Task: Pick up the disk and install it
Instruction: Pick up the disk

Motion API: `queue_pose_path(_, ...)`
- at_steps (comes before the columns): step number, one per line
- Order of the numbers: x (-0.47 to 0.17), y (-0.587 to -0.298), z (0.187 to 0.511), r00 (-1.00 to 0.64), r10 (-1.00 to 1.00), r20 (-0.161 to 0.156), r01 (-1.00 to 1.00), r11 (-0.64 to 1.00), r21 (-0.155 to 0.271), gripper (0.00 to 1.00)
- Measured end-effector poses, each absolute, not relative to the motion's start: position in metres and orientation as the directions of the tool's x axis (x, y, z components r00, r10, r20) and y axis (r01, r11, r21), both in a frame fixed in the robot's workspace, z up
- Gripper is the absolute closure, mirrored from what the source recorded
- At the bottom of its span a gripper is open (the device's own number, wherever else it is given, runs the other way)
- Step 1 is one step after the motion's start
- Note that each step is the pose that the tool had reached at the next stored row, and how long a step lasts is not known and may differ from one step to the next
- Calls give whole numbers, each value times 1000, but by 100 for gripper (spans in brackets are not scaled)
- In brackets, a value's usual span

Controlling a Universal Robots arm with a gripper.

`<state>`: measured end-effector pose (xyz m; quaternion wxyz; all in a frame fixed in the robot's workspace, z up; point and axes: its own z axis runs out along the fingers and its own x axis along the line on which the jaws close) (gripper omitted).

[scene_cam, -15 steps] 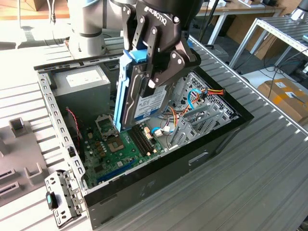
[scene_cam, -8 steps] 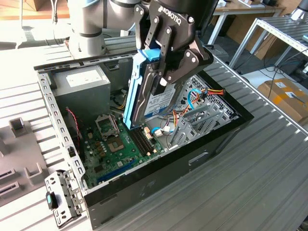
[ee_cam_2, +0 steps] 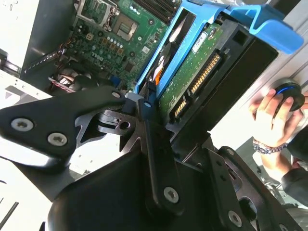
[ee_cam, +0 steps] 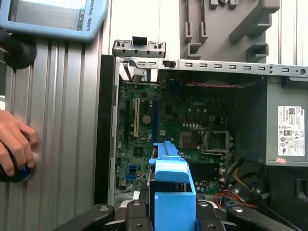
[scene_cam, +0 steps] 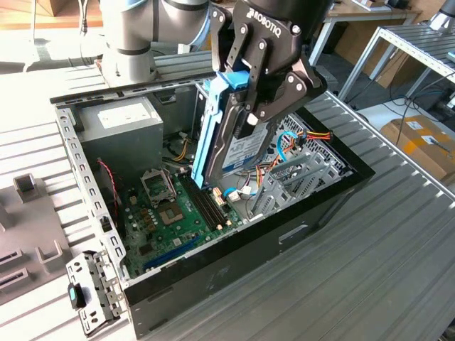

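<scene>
**One disk (scene_cam: 245, 153) held on edge over the open case (scene_cam: 284, 227)**

My tool (scene_cam: 249, 106) is clamped across disk and blue bracket (scene_cam: 208, 135), hanging upright over the motherboard (scene_cam: 163, 213). I judge it dense, stiff and shock-sensitive. The flat sides are the place to hold, away from the connectors (ee_cam_2: 204, 72). My arm (scene_cam: 135, 28) reaches steeply down.

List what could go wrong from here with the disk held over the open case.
1. The disk, in its blue bracket, hangs upright in the claw; a slip could drop it onto the motherboard.
2. Loose wires crowd the case beside it and might snag or get pinched.
3. A hand rests beside the case, possibly within the arm's sweep.
</scene>
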<state>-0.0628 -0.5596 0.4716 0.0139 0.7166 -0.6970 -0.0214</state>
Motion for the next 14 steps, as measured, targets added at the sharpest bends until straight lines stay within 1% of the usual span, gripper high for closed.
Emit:
queue_pose_path(9, -43, -565, 471, 27, -1000, -12, -998, -28, 51, 64)
queue_pose_path(12, -39, -571, 471, 27, -999, -21, -998, -28, 51, 64)
queue_pose_path(14, -34, -577, 471, 27, -999, -43, -998, -30, 50, 64)
